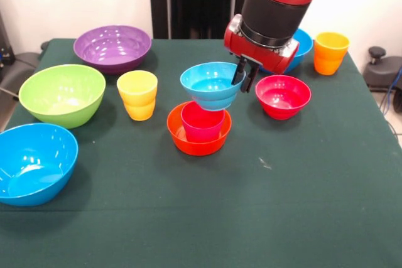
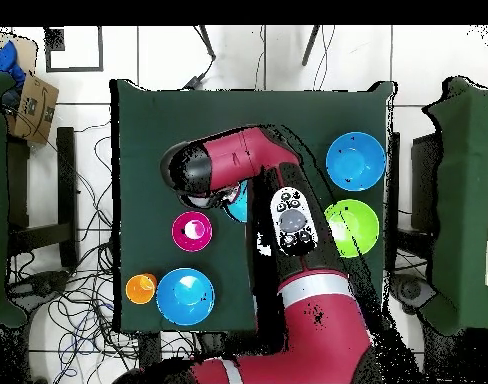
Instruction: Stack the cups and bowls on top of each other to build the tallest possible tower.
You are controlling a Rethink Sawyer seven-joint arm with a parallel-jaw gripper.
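Bowls come first, being the biggest things on the green table. In the front view we see the purple bowl at the far left corner, the lime green bowl before it, and a blue bowl nearest the camera on that side; a second blue bowl peeps out behind the arm. The red bowl sits just right of centre.

Next we look at the tower, which so far is three pieces: the orange bowl as base, the red-pink cup standing upright inside it, and the light blue bowl above that cup. We judge the light blue bowl to be at or just over the cup's rim; whether it already rests there we cannot tell. It looks tipped slightly rather than level.

That bowl lies directly left of the gripper in the front view, and the two fingers straddle its right rim, one inside and one outside, closed upon the wall. So the claw is pinching the light blue bowl by its edge.

Smallest are the loose cups: the yellow cup left of the tower and the orange cup at the far right, both well apart from the claw.
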